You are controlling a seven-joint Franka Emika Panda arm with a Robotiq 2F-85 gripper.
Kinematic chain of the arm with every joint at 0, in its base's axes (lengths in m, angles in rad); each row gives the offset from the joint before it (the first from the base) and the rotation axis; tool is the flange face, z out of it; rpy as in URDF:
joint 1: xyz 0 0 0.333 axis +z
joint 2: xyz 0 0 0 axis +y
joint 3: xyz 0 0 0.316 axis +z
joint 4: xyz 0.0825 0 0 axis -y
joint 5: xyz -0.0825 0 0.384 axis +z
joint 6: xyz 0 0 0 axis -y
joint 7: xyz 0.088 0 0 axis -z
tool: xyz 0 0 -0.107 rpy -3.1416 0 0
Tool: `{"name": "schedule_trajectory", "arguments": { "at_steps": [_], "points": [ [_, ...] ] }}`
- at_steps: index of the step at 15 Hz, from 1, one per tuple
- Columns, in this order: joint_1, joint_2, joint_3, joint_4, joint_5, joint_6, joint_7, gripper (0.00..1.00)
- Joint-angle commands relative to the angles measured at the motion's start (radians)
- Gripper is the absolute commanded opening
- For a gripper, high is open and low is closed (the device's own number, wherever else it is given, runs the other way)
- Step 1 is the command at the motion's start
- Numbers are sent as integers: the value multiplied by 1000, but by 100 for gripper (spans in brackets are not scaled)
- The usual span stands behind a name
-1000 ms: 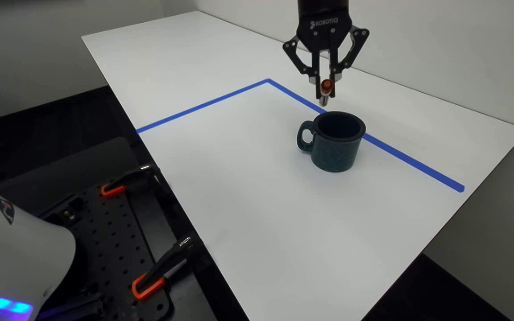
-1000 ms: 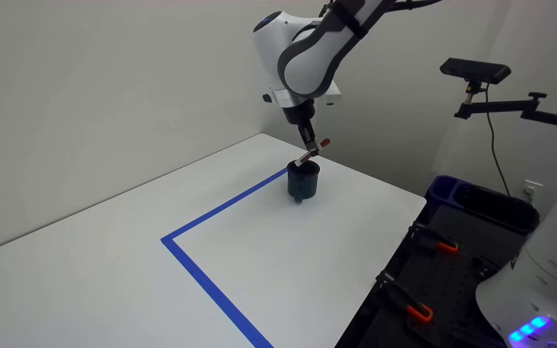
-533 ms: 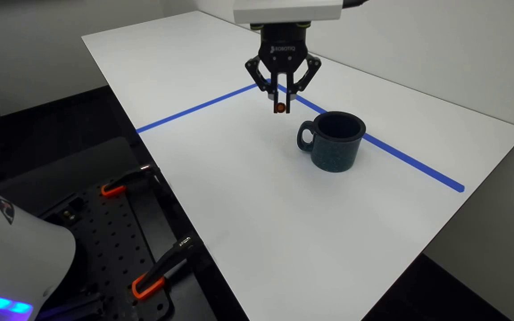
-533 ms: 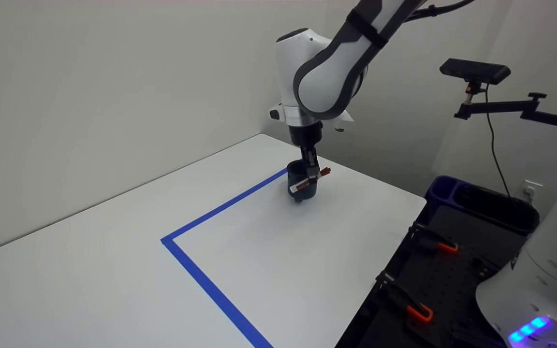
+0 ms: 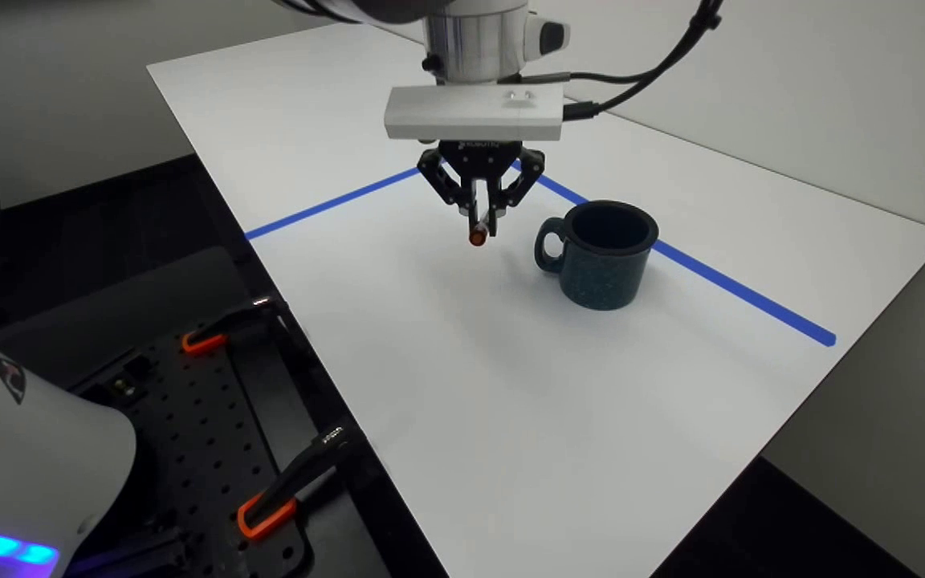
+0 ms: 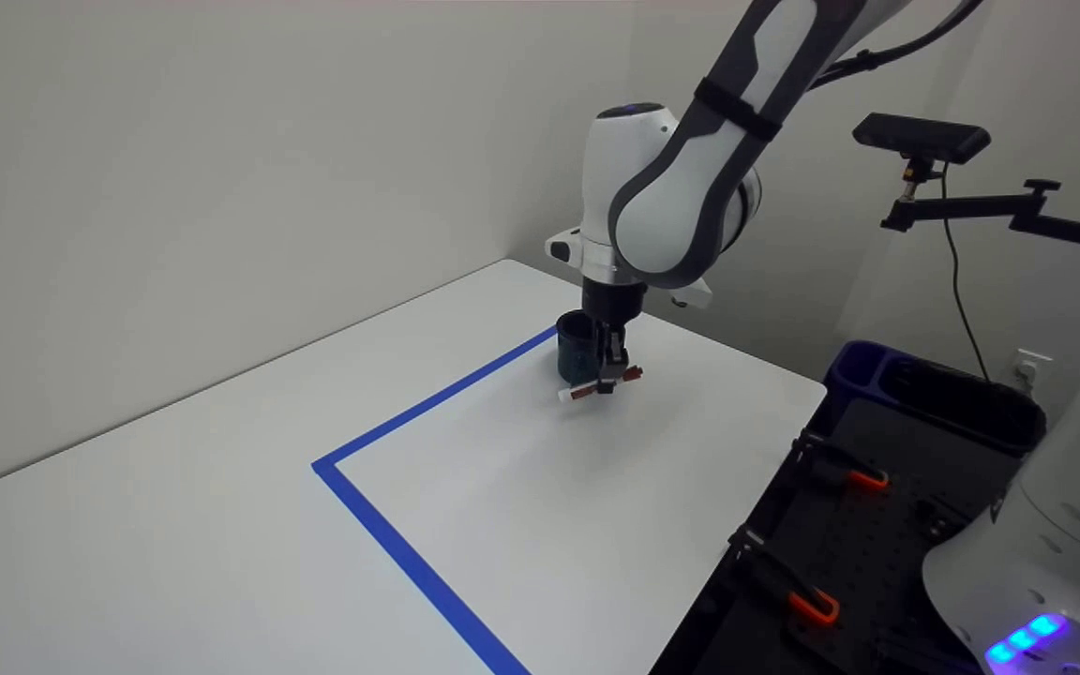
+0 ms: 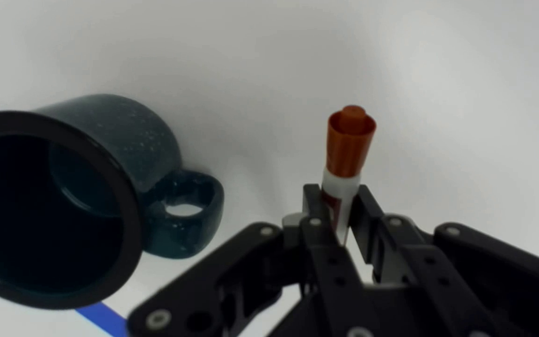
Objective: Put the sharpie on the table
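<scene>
Your fingers [image 7: 367, 215] clamp the sharpie [image 7: 343, 175] mid-barrel: orange end roughly toward the robot-side edge of the worktop [image 6: 540, 487], white end looks lower. I'd level it before release.

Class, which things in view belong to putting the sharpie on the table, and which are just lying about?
For the job:
sharpie
tool, gripping it
table

Just there:
dark mug
blue tape
orange-tipped clamps
dark blue bin

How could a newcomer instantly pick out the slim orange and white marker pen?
Over the large white tabletop hangs a black two-fingered gripper. It grips the marker pen, whose orange end and white barrel contrast with the nearby dark blue-green mug.
</scene>
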Motion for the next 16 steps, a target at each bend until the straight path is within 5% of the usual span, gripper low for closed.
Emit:
{"name": "schedule_trajectory", "arguments": {
  "at_steps": [1,8,9,10,16],
  "points": [
    [-50,71,24,2,27,109,-38,5],
    [-123,191,66,22,-30,214,-19,5],
    [-128,194,69,20,-37,226,-13,44],
    [-127,187,64,14,-48,240,-5,45],
    [-101,18,59,-99,-65,216,68,89]
  ]
}}
